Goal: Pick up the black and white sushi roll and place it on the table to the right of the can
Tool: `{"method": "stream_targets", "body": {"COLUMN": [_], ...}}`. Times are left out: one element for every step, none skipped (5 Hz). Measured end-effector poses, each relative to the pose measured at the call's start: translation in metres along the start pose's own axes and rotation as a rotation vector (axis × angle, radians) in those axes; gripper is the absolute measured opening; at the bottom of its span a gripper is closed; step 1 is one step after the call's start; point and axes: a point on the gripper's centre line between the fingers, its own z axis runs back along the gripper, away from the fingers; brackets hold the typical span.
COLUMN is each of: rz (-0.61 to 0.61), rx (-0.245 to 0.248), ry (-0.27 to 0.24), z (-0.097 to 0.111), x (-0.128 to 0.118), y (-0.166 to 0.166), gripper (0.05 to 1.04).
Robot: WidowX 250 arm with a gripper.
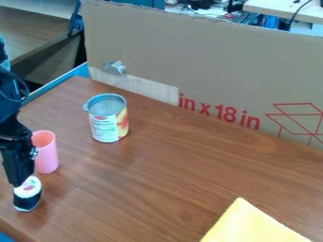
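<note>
Main risk here: the small black & white sushi roll could tip or skid if the gripper (pixel 19 181) bears down off-center, b/c it looks narrow & the gripper is right at it. Next risk is the pink cup (pixel 47 159), upright just beside & behind the gripper; a sideways nudge could knock it over, esp. if it's light & hollow, as it looks. The open can (pixel 105 124) is farther back on the desk (pixel 148 189), well apart, so prob. lower risk, tho a wide swing could clip its raised lid. The yellow cloth (pixel 252 224) by the near edge is well clear. As for position, the sushi roll is right at the lower end of the gripper, partly hidden by it; can't tell if the fingers are apart, together or clamped on it, nor if it's fully resting on the desk.
</note>
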Motion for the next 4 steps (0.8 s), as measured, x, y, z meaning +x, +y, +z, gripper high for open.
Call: {"method": "stream_targets", "body": {"rz": [0.046, 0.085, 0.108, 0.114], "rx": [0.032, 0.036, 0.026, 0.021], "ry": [0.032, 0.101, 0.142, 0.159], "z": [-0.020, -0.040, -0.054, -0.061], "x": [0.008, 0.016, 0.021, 0.023], "y": [0.013, 0.018, 0.019, 0.019], "gripper": [1.001, 1.001, 1.001, 1.001]}}
